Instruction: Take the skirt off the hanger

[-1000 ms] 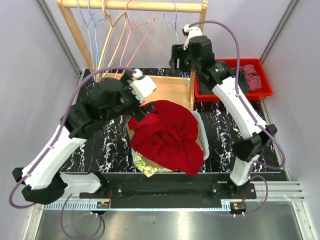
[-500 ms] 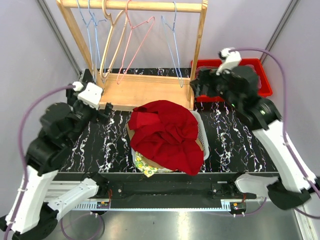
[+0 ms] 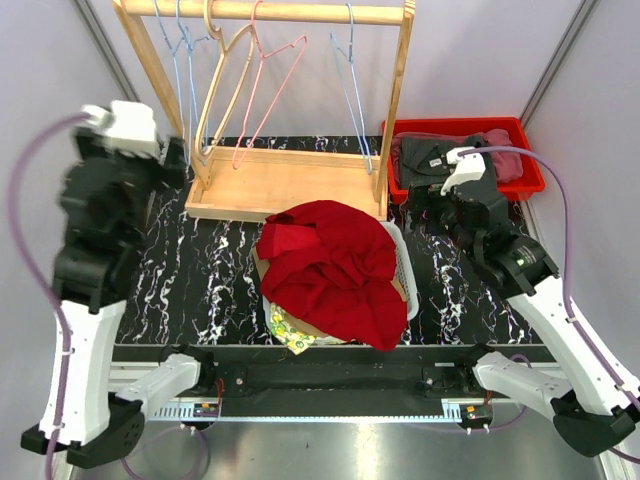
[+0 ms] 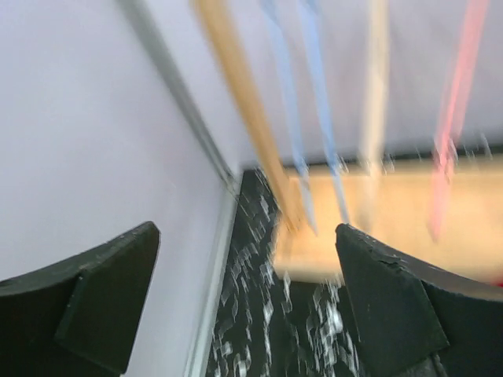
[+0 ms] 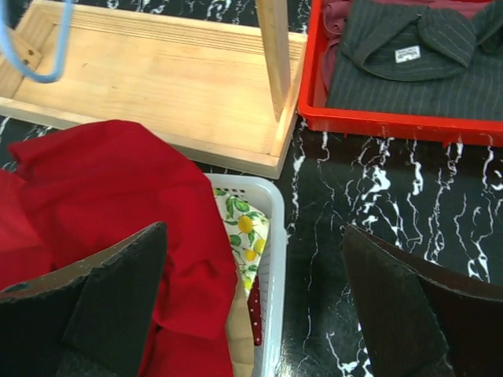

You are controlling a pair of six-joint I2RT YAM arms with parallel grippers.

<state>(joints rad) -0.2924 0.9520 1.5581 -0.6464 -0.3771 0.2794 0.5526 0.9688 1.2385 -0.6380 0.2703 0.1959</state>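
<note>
Top external view: the red skirt lies heaped on the white basket. Behind the basket stands the wooden rack with hangers. The left gripper, far left of the basket, and the right gripper, right of it, both gape wide, holding nothing.

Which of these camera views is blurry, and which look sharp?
Left wrist view: motion-smeared, the blue wire hangers and light wooden rack post streak. Right wrist view: sharp, the dark pinstriped garment shows its label. Top external view: crisp, evenly lit red cloth skirt.
</note>
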